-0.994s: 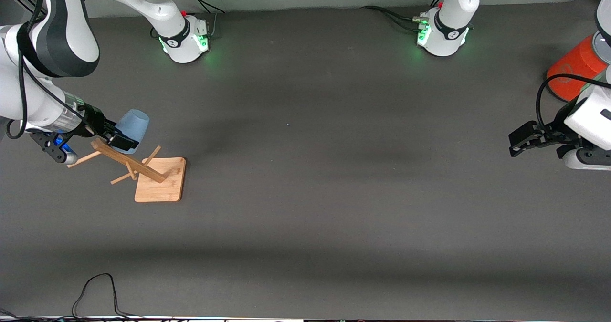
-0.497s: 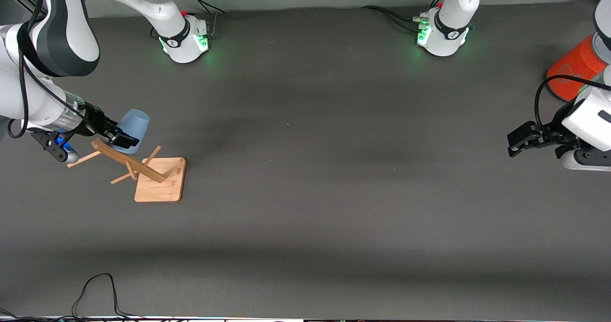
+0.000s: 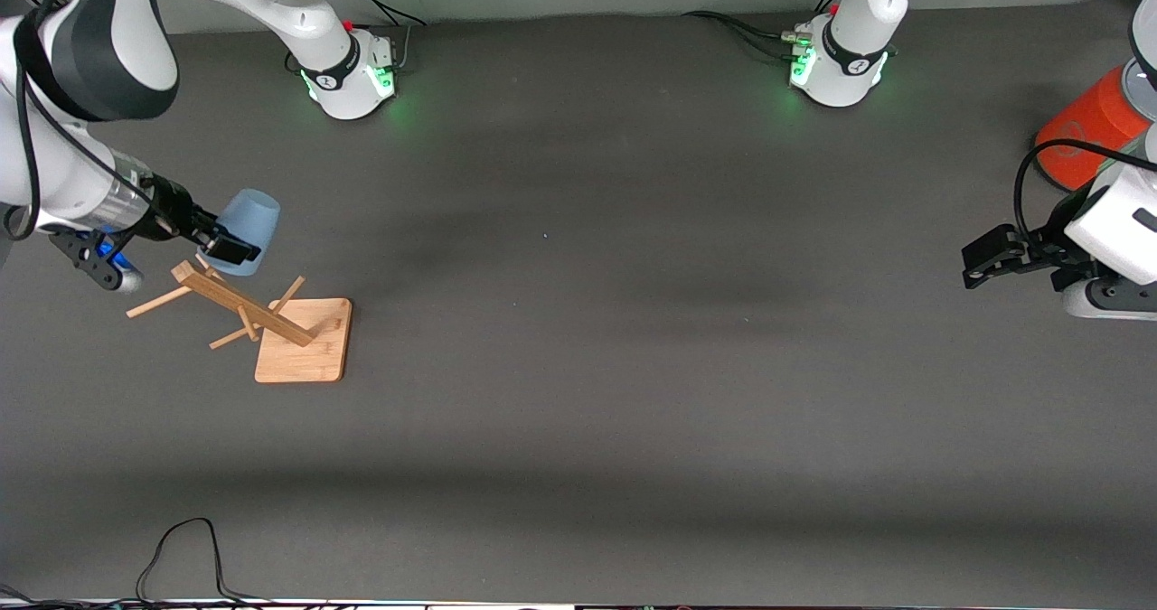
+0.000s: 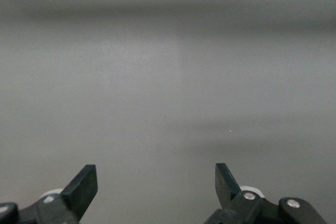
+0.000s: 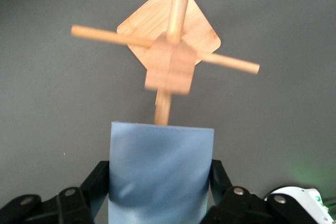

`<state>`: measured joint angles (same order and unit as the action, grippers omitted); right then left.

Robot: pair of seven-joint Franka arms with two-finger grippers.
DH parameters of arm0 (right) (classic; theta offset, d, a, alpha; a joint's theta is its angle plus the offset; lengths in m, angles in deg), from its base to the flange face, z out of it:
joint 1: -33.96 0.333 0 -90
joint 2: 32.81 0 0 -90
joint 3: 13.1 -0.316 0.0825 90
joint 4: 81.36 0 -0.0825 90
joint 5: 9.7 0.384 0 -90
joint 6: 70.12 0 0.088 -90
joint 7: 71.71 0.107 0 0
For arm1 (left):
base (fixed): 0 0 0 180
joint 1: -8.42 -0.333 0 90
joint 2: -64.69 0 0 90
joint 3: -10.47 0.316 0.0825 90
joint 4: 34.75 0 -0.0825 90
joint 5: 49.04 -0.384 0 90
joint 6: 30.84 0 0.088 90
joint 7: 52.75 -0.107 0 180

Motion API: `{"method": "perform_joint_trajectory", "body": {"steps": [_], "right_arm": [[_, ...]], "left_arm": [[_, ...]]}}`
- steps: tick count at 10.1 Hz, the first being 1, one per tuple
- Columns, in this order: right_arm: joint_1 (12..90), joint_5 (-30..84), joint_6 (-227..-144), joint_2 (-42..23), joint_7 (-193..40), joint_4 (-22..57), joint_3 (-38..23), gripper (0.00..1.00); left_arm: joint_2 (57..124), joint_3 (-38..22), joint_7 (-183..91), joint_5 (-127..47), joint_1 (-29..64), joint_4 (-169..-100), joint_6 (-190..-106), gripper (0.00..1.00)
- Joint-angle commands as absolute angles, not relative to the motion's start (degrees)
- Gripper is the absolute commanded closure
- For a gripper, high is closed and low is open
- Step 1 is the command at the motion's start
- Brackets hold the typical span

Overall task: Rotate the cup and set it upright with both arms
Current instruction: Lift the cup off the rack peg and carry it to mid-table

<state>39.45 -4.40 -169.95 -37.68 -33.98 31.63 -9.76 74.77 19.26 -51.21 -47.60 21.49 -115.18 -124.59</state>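
Note:
The light-blue cup (image 3: pixel 248 228) is on its side in the air, just above the top of the wooden peg rack (image 3: pixel 242 311). My right gripper (image 3: pixel 226 247) is shut on the cup near its rim. In the right wrist view the cup (image 5: pixel 161 174) fills the space between the two black fingers (image 5: pixel 98 182), with the rack (image 5: pixel 169 59) below it. My left gripper (image 3: pixel 981 263) is open and empty, held over the table at the left arm's end; its wrist view shows only bare table between the fingertips (image 4: pixel 83 184).
An orange can (image 3: pixel 1085 131) with a grey lid stands at the left arm's end of the table, partly hidden by the left arm. A black cable (image 3: pixel 181 556) lies at the table's near edge. The rack's square base (image 3: pixel 304 340) rests on the dark table.
My right gripper has lifted the cup a little, up and away from the rack's top. The left arm has hardly moved.

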Motion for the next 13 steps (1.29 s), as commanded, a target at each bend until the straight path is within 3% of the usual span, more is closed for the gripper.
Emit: {"method": "perform_joint_trajectory", "body": {"steps": [1,5,8,10,13], "right_arm": [[43.69,-3.81,-166.73,-41.68,-29.55,30.97,-9.58,0.35],[56.59,-3.63,-166.88,-42.14,-11.57,28.77,-9.67,0.35],[67.85,-3.72,-173.89,-36.88,10.13,27.1,-9.67,0.35],[74.18,-3.81,-180.4,-30.74,23.15,25.7,-9.67,0.37],[80.09,-4.6,-181.74,-12.57,40.91,10.46,-9.58,0.38]], "left_arm": [[74.71,19.43,-50.91,-47.46,21.43,-114.73,-124.0,0.0],[74.8,19.52,-50.91,-47.37,21.34,-114.73,-124.36,0.0],[74.8,19.52,-50.91,-47.29,21.34,-114.64,-124.53,0.0],[74.53,19.52,-50.91,-47.37,21.34,-114.64,-124.36,0.0],[74.27,19.52,-50.91,-47.29,21.34,-114.46,-124.35,0.0]]}}
